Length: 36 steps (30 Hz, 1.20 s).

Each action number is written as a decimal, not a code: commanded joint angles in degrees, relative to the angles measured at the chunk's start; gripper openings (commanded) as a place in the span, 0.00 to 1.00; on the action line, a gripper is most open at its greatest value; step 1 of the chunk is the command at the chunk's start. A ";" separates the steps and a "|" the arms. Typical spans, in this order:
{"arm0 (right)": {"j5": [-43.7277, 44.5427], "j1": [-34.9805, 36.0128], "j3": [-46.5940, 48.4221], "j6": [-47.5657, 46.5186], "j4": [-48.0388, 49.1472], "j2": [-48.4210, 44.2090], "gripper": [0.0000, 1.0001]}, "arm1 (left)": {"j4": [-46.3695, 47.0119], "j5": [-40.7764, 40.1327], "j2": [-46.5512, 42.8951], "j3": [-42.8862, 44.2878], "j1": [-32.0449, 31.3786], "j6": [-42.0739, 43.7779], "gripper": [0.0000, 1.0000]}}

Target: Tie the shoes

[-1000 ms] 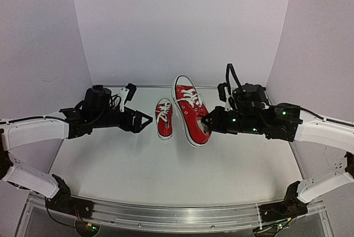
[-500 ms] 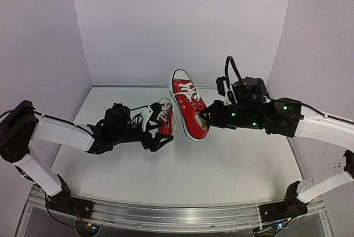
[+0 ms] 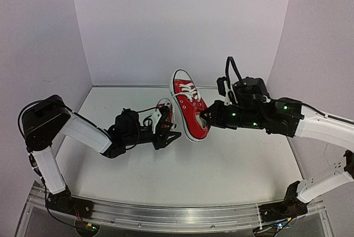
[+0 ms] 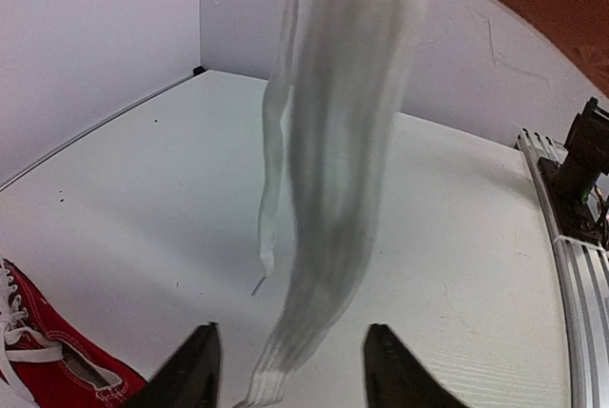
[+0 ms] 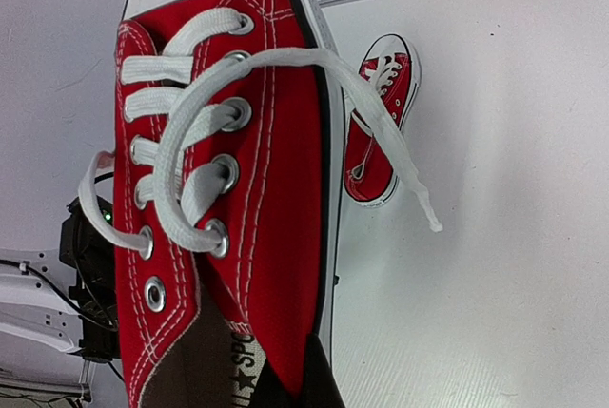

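Two red shoes with white laces are in view. One shoe (image 3: 164,113) lies on the white table (image 3: 232,165); it also shows small in the right wrist view (image 5: 381,132). My right gripper (image 3: 206,119) is shut on the heel-side canvas of the other shoe (image 3: 188,104) and holds it tilted above the table, its laces loose (image 5: 190,132). My left gripper (image 3: 168,135) sits low beside the lying shoe. A blurred white lace (image 4: 333,189) hangs between the jaws of the left gripper (image 4: 290,330), which stand apart and do not touch it.
White walls close the back and both sides. An aluminium rail (image 3: 177,215) runs along the near table edge and shows at the right of the left wrist view (image 4: 571,265). A loose lace end (image 5: 430,218) dangles over the table.
My left arm has swung in from the left and come down beside the lying shoe, its jaws narrowing. The right gripper has raised and tilted its shoe slightly.
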 commanded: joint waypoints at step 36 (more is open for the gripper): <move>-2.94 0.95 -25.37 19.75 29.41 14.42 0.03 | -43.50 -6.10 -7.81 9.08 -1.57 -8.91 0.00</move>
